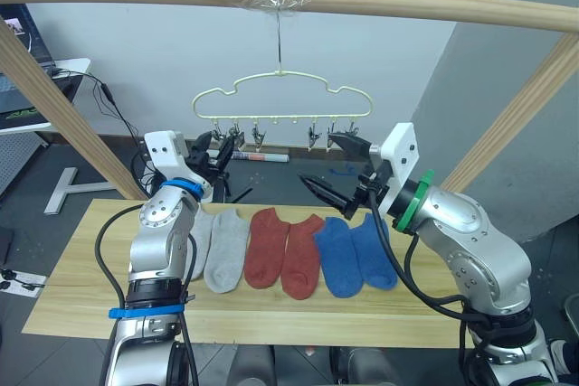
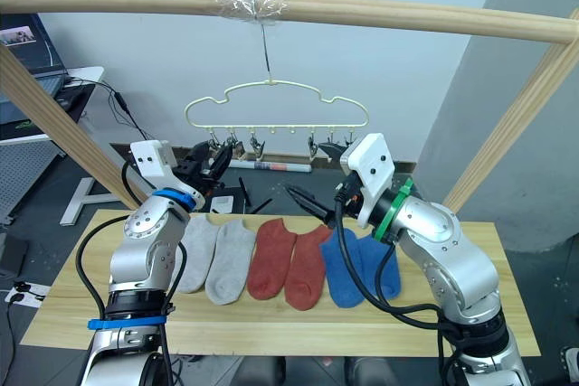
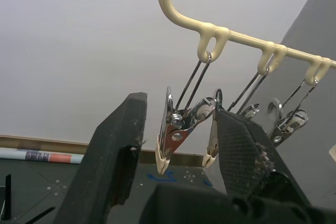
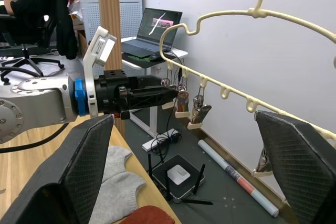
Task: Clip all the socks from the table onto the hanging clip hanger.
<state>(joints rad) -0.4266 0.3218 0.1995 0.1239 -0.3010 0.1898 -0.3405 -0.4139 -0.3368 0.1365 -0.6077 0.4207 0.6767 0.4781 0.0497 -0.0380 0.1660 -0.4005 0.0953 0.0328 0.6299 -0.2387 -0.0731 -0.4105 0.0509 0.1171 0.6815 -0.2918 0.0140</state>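
Hanging from the taped middle of the wooden pole (image 1: pixel 380 2), the pale yellow clip hanger (image 1: pixel 280 97) sits level above the counter (image 1: pixel 81 287), its row of silver clips dangling along the bottom bar. All six socks lie flat on the counter in a tidy row, toes toward the robot: the two light grey socks (image 1: pixel 223 249) on the robot's left, the two rust red socks (image 1: pixel 285 250) in the middle, the two blue socks (image 1: pixel 357 255) on the right, each pair touching its neighbour.

Up goes the left pincer (image 1: pixel 220 153), raised to the hanger's left end. In the left wrist view its black fingers (image 3: pixel 113 161) are spread, released, with one silver clip (image 3: pixel 178 127) hanging right between them and a second clip just beside the other finger; whether either finger touches the clip cannot be told.

The right pincer (image 1: pixel 330 169) is lifted near the hanger's right end, and it too is released: one finger points up by the right-hand clips, the other angles down toward the socks. It grips nothing.

On the floor behind the counter lie a rolled paper tube (image 1: pixel 262 157) and a small black router (image 4: pixel 178 174). An open laptop (image 4: pixel 152 30) sits on a white desk beyond, and a seated person (image 4: pixel 37 3) is at the far left of the room.
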